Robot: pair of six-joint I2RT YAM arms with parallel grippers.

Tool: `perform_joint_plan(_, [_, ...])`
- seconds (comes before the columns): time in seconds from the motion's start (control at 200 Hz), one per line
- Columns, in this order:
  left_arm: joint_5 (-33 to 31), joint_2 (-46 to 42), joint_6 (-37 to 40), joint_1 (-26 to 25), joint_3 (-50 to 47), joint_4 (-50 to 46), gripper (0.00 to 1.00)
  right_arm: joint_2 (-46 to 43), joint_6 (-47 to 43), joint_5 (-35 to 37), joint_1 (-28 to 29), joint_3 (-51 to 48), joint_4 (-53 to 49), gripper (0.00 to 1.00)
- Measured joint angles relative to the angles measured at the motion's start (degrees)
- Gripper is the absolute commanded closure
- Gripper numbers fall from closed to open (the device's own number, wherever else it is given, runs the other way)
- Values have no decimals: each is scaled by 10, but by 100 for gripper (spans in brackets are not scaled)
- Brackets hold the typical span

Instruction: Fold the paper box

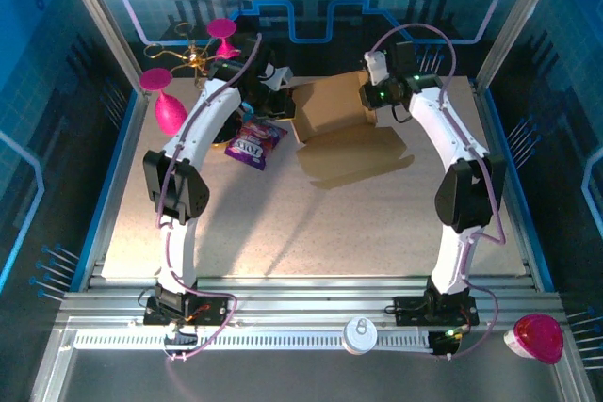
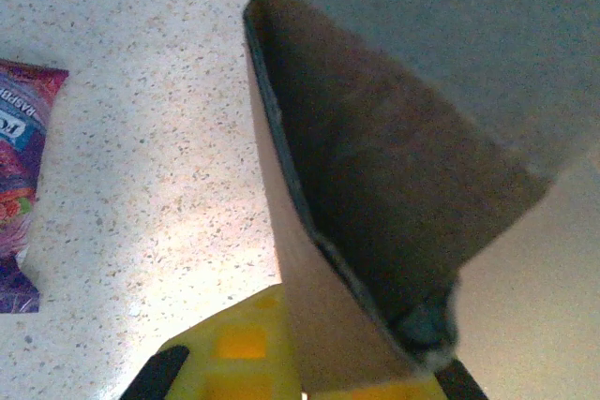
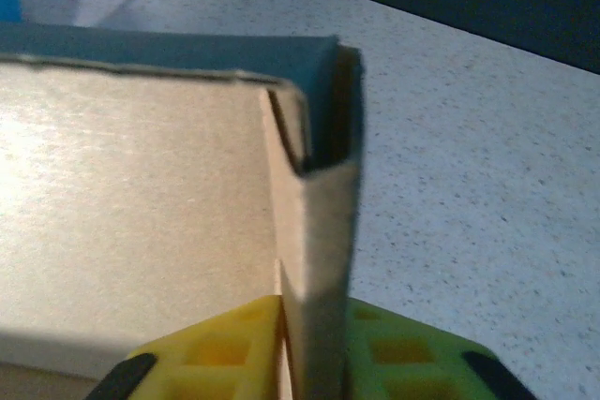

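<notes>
Operator: Position of the plain brown cardboard paper box [image 1: 330, 105]?

Technician: 12 o'clock, held above the speckled surface [image 1: 283, 233]. Its walls are partly raised, and its wide lid flap [image 1: 363, 152] hangs open toward 6 o'clock. A purple snack packet [image 1: 252, 146] lies near it at 8 o'clock.

Operator: Hands?

Technician: The left hand [image 2: 337, 372] is closed on the 9 o'clock wall, with cardboard between its pads [image 2: 239, 344]. The right hand [image 3: 314, 362] is pinched onto the 3 o'clock wall, near a corner.

Operator: Step in hand?

Technician: By judgement, setting the side walls upright. The next move calls for seating the corner folds, then bringing the lid flap over without crushing the walls.

Operator: Limits?

Technician: Both wrist views are close and blurred. Whether any tab is seated cannot be told.
</notes>
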Motion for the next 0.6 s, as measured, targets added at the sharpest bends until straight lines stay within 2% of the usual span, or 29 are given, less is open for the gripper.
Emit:
perform_joint_plan(0.195, [-6,2,-2,0,2,-2,100,0,5,95,27,0,0,100])
perform_joint_plan(0.41, [-18,6,-16,-1,6,-2,100,0,16,188,57,7,-10,100])
perform_joint_plan(0.6, [-49,6,-40,-4,8,0,100,8,45,257,88,59,-62,100])
